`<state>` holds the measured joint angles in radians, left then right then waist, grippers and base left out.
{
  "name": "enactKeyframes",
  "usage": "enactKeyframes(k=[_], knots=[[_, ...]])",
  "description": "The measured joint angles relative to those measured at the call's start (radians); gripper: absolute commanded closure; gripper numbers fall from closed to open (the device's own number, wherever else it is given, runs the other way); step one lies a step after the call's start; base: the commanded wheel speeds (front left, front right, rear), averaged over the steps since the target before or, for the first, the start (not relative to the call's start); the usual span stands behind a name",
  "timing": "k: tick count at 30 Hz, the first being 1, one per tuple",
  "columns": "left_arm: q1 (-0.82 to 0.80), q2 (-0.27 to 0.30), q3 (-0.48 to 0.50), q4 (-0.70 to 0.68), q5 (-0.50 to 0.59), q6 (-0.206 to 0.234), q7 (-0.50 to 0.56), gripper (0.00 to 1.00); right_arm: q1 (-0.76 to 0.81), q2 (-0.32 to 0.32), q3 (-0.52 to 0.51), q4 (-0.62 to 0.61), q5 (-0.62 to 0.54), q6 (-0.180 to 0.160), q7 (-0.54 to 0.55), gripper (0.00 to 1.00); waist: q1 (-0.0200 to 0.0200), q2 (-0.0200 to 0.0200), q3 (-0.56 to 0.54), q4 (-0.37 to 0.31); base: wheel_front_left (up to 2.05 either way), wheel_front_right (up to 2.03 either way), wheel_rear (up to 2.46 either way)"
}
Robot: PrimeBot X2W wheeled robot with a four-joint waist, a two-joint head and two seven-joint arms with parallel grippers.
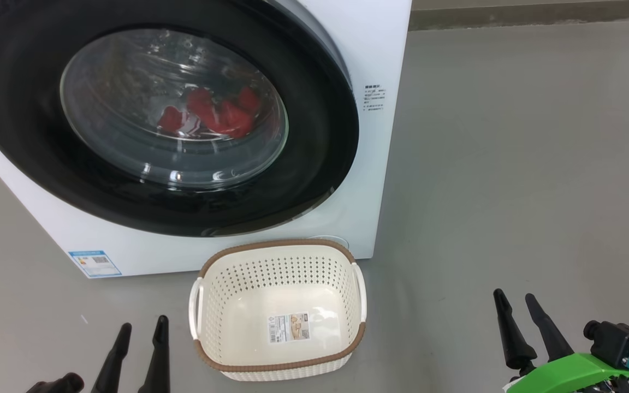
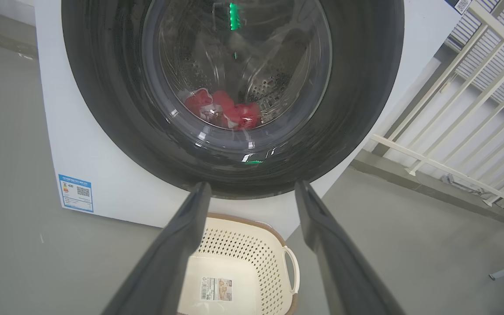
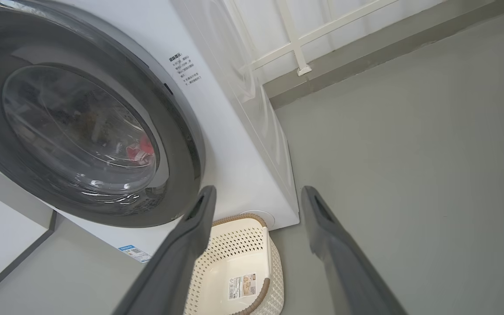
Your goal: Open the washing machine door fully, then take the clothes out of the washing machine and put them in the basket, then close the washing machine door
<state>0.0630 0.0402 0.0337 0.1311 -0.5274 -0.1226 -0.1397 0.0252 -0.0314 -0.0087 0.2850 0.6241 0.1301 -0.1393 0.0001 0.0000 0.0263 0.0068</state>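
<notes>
In the head view the washing machine (image 1: 383,49) takes up the upper left. The washing machine door (image 1: 320,164) lies closed against its front, and the clothes (image 1: 211,117) show red through the glass. The basket (image 1: 277,244) stands on the floor at lower centre, just below the door. The left gripper (image 1: 143,325) sits at the lower left, beside the basket, and the right gripper (image 1: 514,296) at the lower right, well apart from it. Both have their fingers spread and hold nothing.

In the left wrist view the left gripper (image 2: 252,186) points up at the door's lower rim (image 2: 357,87) with its fingers wide apart. The clothes (image 2: 230,111) lie above the tips, behind the glass, and the basket (image 2: 252,253) lies between the fingers below.

In the right wrist view the right gripper (image 3: 258,191) is likewise spread. The door (image 3: 182,144) is at the upper left and the basket (image 3: 239,245) at bottom centre, between the fingers.
</notes>
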Motion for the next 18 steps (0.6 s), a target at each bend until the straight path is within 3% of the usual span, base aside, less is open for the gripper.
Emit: enactKeyframes(k=[18], knots=[[0.006,0.005,-0.004,-0.013,0.200,-0.001,-0.051,0.00,0.016,-0.001,-0.030,-0.011,-0.162,0.000,-0.051,0.00,0.0000,0.0000,0.006,-0.004,0.00,0.00,0.00]])
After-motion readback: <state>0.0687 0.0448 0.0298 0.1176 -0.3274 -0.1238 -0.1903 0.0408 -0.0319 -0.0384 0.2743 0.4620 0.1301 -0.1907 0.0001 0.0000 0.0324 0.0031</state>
